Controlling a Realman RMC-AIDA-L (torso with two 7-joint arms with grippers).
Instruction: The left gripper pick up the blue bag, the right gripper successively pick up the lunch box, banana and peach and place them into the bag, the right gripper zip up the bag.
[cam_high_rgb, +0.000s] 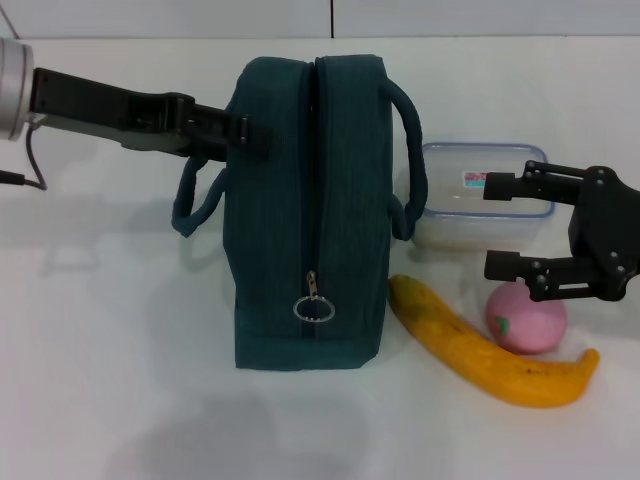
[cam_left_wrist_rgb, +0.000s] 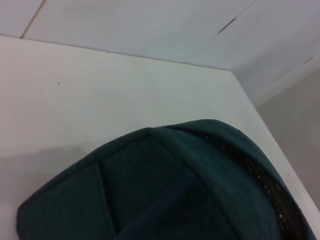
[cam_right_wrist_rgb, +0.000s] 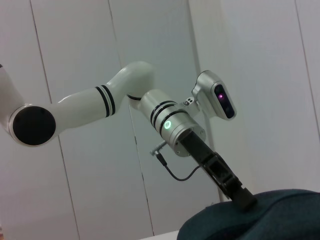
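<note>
A white table (cam_high_rgb: 100, 400) fills the foreground. Behind it stands a pale panelled wall (cam_right_wrist_rgb: 75, 50) with thin vertical seams.

Lab: bare white table (cam_high_rgb: 120, 400), panelled walls (cam_right_wrist_rgb: 75, 50)

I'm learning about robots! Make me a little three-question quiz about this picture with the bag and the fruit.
1. True or false: the blue bag is zipped shut.
2. Which thing lies nearest the front edge of the table: A) the lunch box, B) the banana, C) the peach?
3. Fill in: the right gripper hangs open just above the ____ and the peach, holding nothing.

Key
1. False: the zipper line is open and its ring pull hangs at the near end.
2. B.
3. Lunch box. Meanwhile the left gripper sits at the bag's far top corner.
</note>
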